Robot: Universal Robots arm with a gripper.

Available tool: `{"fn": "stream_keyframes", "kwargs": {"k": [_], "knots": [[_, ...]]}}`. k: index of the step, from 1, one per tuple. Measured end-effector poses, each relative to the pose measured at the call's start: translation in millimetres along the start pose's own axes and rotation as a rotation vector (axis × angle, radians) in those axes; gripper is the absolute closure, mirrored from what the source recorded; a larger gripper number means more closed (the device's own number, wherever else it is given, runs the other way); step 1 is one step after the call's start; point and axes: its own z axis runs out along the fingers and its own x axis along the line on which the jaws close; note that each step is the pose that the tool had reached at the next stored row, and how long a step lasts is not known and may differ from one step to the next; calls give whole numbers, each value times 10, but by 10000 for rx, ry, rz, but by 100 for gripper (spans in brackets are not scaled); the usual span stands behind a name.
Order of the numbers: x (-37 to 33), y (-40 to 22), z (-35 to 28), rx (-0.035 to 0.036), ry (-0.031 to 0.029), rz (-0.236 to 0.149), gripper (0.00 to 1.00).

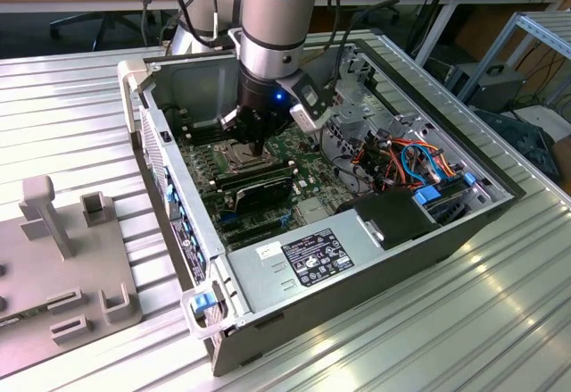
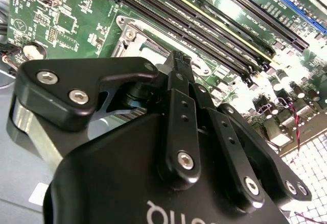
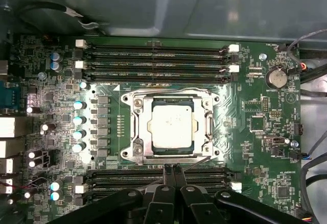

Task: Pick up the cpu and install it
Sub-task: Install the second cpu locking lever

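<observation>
The gripper (image 3: 172,169) has its fingers pressed together, holding nothing, just beside the socket's metal frame (image 3: 137,127), where the cpu (image 3: 172,126) lies seated flat. Memory slots (image 3: 153,55) flank the socket on two sides, leaving little open room. In the exterior view the arm (image 1: 277,17) reaches straight down into the open computer case (image 1: 500,204) on the tabletop (image 1: 500,321).

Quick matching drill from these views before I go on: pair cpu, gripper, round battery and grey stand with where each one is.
Things:
1. cpu
2. gripper
3. round battery
4. grey stand

Places:
A. on the table outside the computer case
B. lying in the socket frame
C. fingers together, beside the socket frame
D. on the green board, off to one side of the socket

Pairs: 1-B, 2-C, 3-D, 4-A
</observation>
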Motion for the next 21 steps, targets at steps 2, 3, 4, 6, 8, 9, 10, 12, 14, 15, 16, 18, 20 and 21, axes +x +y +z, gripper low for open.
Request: {"fn": "stream_keyframes", "kwargs": {"k": [2,3,4,6,8,9,10,12,14,15,16,18,20,21], "knots": [[17,0,-1,0,-8,0,89],[18,0,-1,0,-8,-1,89],[19,0,-2,0,-8,-2,89],[20,0,-2,0,-8,0,89],[20,0,-2,1,-8,-1,89],[20,0,-2,1,-8,-1,89],[24,0,-2,1,-8,2,89],[39,0,-2,1,-9,0,89],[89,0,-5,1,-9,0,89],[98,0,-5,1,-9,0,89],[99,0,-5,2,-8,0,89],[99,0,-5,1,-8,-1,89],[100,0,-5,2,-8,-1,89],[100,0,-5,1,-8,-1,89]]}}
